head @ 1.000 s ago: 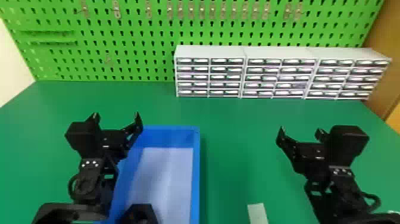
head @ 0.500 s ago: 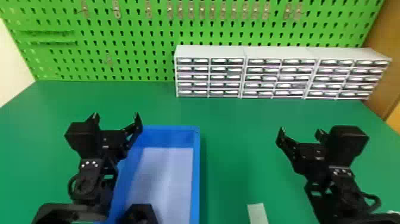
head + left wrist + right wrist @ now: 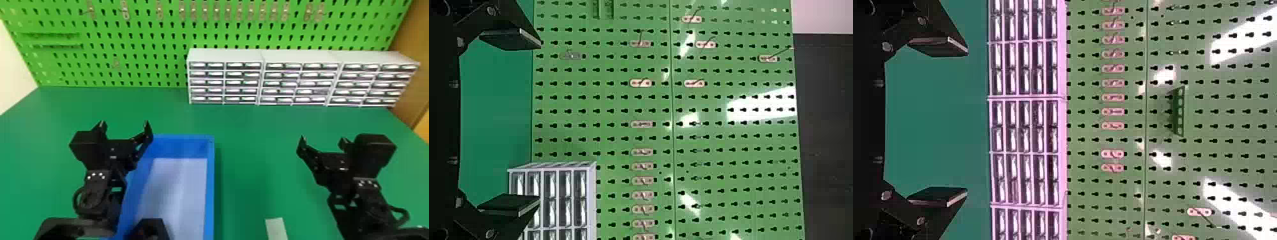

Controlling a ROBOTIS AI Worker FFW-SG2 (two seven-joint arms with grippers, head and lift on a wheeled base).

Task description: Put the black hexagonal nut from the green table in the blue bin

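Note:
In the head view, my left gripper (image 3: pixel 124 123) is open above the green table (image 3: pixel 249 150), beside the far left part of the blue bin (image 3: pixel 209 191). A black hexagonal nut (image 3: pixel 157 226) shows at the bottom edge, partly cut off, over the bin's near left part; whether it rests on the bin floor I cannot tell. My right gripper (image 3: pixel 322 139) hangs open over the table's right side, well apart from the bin. Between the left gripper's fingers (image 3: pixel 539 122) in the left wrist view there is nothing, and the right gripper (image 3: pixel 967 121) is likewise holding nothing in its wrist view.
White drawer cabinets (image 3: pixel 225 56) stand in a row at the table's back, before a green pegboard (image 3: pixel 153 38) with metal hooks. A pale flat strip (image 3: pixel 276 227) lies near the bottom edge, right of the bin. Bare table separates the bin from the right arm.

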